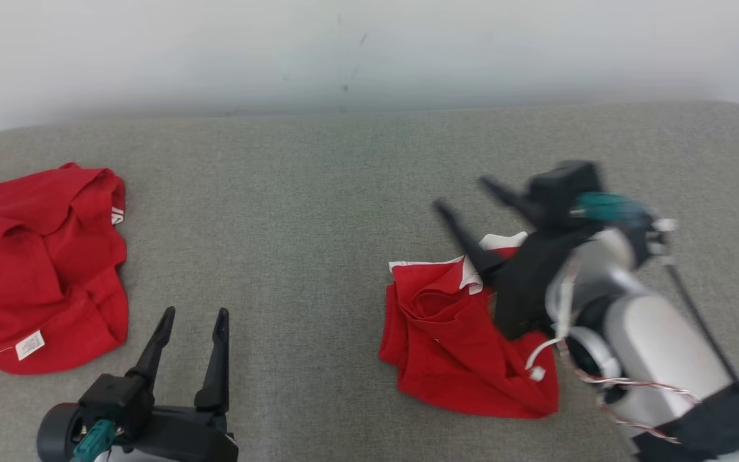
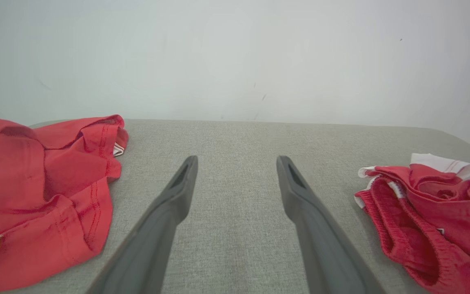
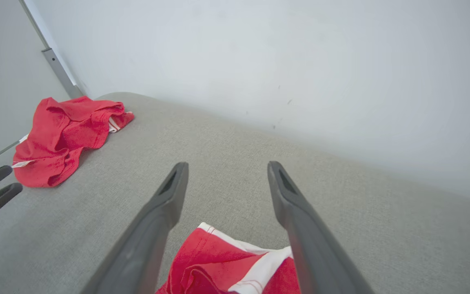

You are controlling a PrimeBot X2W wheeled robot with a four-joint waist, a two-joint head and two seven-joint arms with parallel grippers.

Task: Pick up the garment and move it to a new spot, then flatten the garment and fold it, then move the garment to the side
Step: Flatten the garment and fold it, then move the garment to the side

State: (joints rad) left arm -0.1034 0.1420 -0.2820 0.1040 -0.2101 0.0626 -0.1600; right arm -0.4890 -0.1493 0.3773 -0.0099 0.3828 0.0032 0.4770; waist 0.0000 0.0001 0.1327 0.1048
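Bench [image 1: 292, 224]: grey woven cloth top with rounded far corners, set against a pale wall [image 1: 369, 51].
Garment [image 1: 453, 346]: red with white trim, crumpled in a loose heap on the bench, right of the middle and closer to the near edge than the far one. The white trim lies along its far side. It also shows at the right in the left wrist view [image 2: 443, 204] and at the bottom of the right wrist view [image 3: 210, 261].
Right hand [image 1: 462, 194]: fingers spread wide with nothing between them, reaching over the far side of the garment and pointing toward the far left corner. It is blurred in the head view. In its own view [image 3: 227, 166] the white trim shows low down between the two fingers; I cannot tell if either one touches the cloth.
Left hand [image 1: 194, 314]: fingers spread and holding nothing, by the near edge, left of the middle, pointing at the far edge; seen likewise in its own view [image 2: 238, 159].
Second red garment [image 1: 29, 263]: rumpled at the left edge, well apart from the first one, with a white label [image 1: 29, 344] on its near side.
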